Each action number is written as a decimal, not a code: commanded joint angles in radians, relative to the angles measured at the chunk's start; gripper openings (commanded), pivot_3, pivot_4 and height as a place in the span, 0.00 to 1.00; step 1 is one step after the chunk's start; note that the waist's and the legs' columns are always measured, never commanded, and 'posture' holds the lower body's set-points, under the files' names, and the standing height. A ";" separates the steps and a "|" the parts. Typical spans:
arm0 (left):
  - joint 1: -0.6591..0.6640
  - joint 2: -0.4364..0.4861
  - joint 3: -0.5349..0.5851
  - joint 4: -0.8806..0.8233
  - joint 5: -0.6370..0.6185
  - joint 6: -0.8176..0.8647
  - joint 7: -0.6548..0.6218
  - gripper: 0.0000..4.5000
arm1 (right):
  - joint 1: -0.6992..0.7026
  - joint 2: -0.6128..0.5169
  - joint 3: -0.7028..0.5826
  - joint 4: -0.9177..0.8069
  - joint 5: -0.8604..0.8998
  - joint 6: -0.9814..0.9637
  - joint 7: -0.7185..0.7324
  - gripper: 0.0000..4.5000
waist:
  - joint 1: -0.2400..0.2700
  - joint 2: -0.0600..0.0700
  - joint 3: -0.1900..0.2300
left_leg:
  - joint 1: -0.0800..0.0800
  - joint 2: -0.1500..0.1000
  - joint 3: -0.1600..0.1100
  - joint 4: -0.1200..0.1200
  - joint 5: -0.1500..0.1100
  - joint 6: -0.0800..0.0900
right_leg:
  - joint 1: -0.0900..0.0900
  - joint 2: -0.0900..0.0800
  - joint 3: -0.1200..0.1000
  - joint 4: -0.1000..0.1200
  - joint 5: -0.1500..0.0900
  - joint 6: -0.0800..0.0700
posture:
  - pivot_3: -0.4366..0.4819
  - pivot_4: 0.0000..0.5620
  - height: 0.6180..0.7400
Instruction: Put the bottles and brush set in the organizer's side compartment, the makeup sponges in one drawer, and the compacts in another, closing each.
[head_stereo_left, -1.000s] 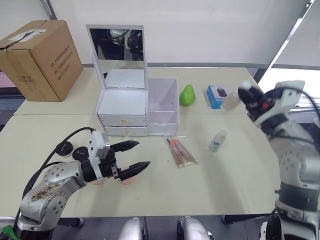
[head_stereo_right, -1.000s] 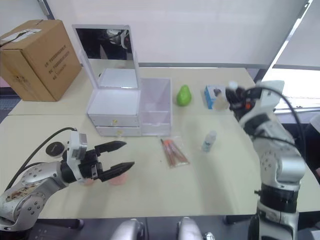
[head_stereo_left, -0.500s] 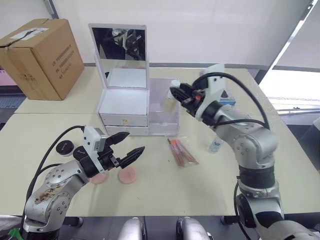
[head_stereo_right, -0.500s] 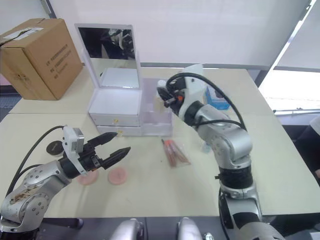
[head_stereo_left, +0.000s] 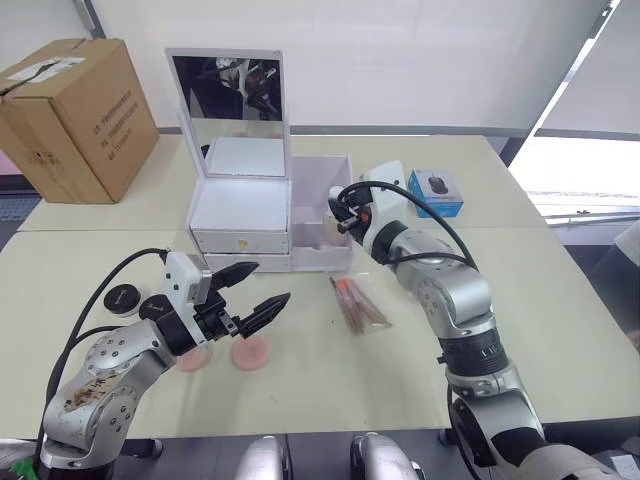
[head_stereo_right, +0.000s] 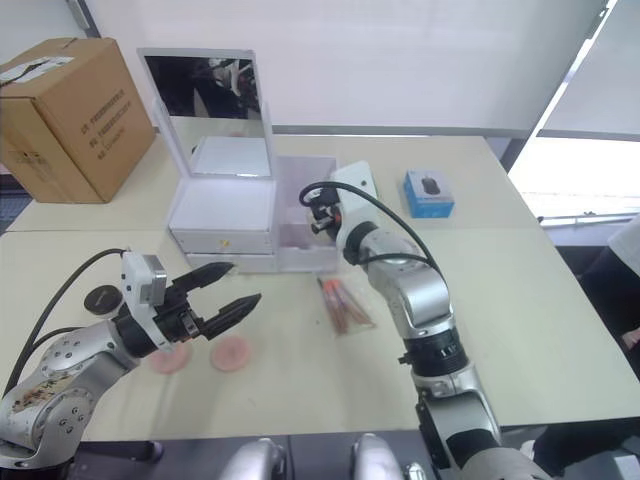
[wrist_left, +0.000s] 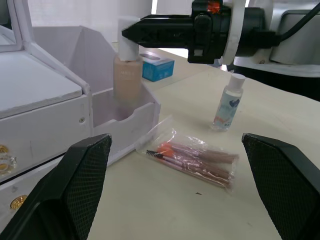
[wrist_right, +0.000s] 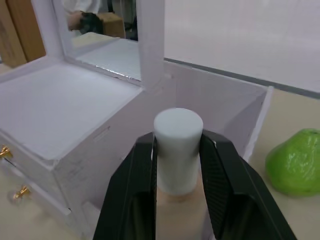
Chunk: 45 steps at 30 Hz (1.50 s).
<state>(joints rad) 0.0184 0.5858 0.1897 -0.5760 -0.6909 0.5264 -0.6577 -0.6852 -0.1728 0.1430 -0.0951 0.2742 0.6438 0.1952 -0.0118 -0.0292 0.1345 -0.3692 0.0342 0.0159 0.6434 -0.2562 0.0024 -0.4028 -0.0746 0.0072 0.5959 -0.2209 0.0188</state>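
Two pink sponges (head_stereo_left: 230, 354) are lying on the table (head_stereo_left: 560, 330) under the left gripper (head_stereo_left: 262, 291), whose fingers are spreading wide and holding nothing. Further right, the right gripper (wrist_right: 177, 150) is pinching a beige bottle (wrist_left: 126, 70) by its white cap, apparently inside the organizer's side compartment (head_stereo_left: 322, 215). In front of it, the brush set (head_stereo_left: 358, 303) and a clear bottle (wrist_left: 228, 103) are resting on the table.

The organizer (head_stereo_left: 270, 215) stood at the table's (head_stereo_left: 560, 330) middle back, its side compartment (head_stereo_left: 322, 215) on the right. Before that compartment lay the brush set (head_stereo_left: 360, 303); two sponges (head_stereo_left: 250, 352) lay further left, compacts (head_stereo_left: 124, 297) beyond them. A cardboard box (head_stereo_left: 70, 115) sat far left.
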 joint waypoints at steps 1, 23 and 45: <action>-0.015 0.010 0.015 -0.031 -0.006 -0.010 0.003 1.00 | 0.006 0.014 -0.015 -0.005 -0.027 -0.054 0.005 0.21 | -0.001 0.000 0.000 | 0.000 0.000 0.000 0.000 0.000 0.000 | 0.000 0.001 0.000 0.000 0.000 0.000 | 0.48 0.27 1.00; -0.043 0.019 0.019 -0.016 -0.009 -0.007 0.000 1.00 | 0.076 0.084 -0.018 0.139 -0.108 -0.133 0.016 0.21 | -0.002 0.000 0.000 | 0.001 0.000 0.000 0.000 0.000 0.000 | 0.000 0.001 0.002 0.000 0.000 0.000 | 0.48 0.27 1.00; 0.145 0.378 0.492 0.643 0.140 -0.193 -0.282 1.00 | 0.342 -0.520 -0.588 -0.250 0.281 -0.011 0.530 1.00 | 0.016 -0.001 0.003 | 0.001 0.001 0.002 -0.001 0.000 0.000 | -0.006 -0.004 -0.001 -0.003 -0.006 0.002 | 0.48 0.27 1.00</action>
<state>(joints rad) 0.1709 0.9308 0.6162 -0.0134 -0.5872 0.4122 -0.9020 -0.3585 -0.6637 -0.3744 -0.3398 0.5175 0.6757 0.6364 0.0042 -0.0304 0.1375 -0.3687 0.0350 0.0187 0.6413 -0.2569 0.0023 -0.4092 -0.0794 0.0061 0.5929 -0.2272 0.0209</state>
